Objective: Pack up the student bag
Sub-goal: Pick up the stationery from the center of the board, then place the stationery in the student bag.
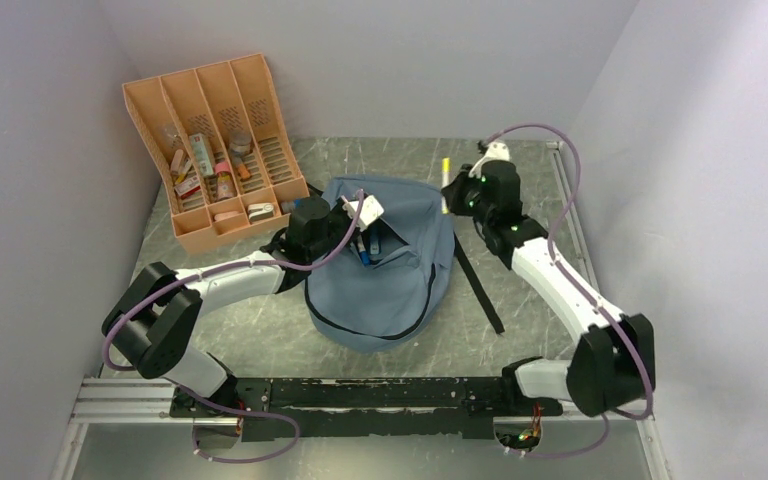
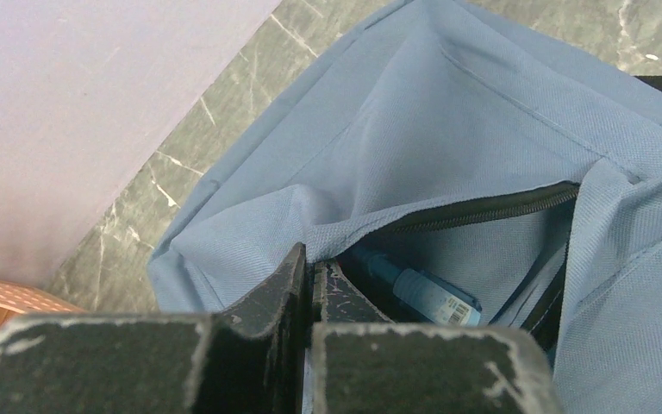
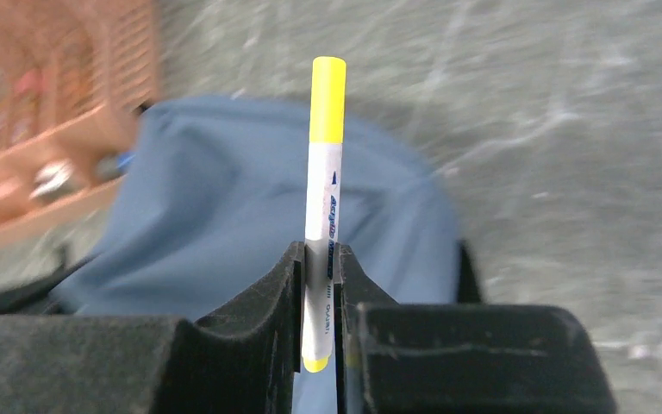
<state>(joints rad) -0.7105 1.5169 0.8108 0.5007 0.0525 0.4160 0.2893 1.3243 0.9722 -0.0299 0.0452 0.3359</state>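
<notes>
The grey-blue student bag (image 1: 390, 275) lies in the middle of the table with its pocket mouth pulled open. My left gripper (image 2: 309, 260) is shut on the fabric lip of that opening (image 2: 327, 228), holding it up. Inside the pocket lies a blue pen with a barcode label (image 2: 431, 297). My right gripper (image 3: 319, 259) is shut on a white marker with a yellow cap (image 3: 326, 172), which sits crosswise at the fingertips. In the top view that gripper (image 1: 455, 192) hangs at the bag's far right corner with the marker (image 1: 446, 172) above the table.
An orange slotted organiser (image 1: 215, 150) holding several small items stands at the back left, close to the bag. A black strap (image 1: 480, 285) trails from the bag toward the right arm. Walls close in on the left, back and right.
</notes>
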